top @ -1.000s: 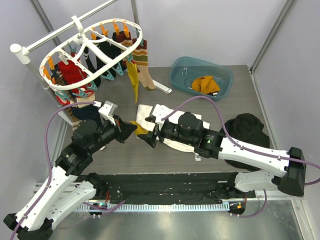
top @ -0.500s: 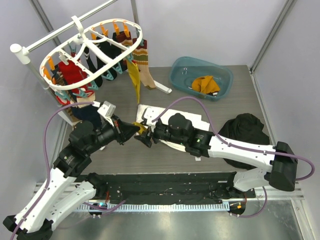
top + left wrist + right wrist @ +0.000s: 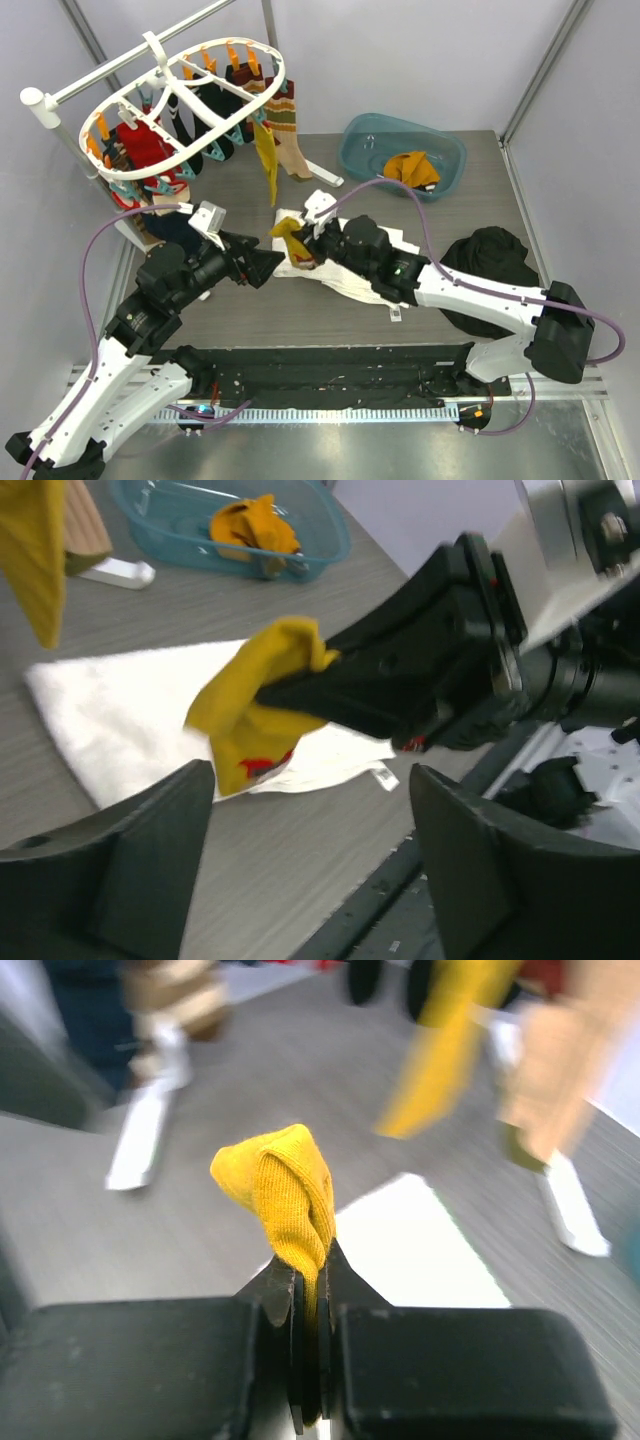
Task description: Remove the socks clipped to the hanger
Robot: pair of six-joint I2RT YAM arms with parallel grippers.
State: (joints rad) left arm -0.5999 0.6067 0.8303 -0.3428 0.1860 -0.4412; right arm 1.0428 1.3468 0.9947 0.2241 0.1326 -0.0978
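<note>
Yellow sock has been lifted away from the left gripper, whose jaws are seen apart and empty. It is clamped in the right gripper, over the white cloth, near the hanger.
</note>
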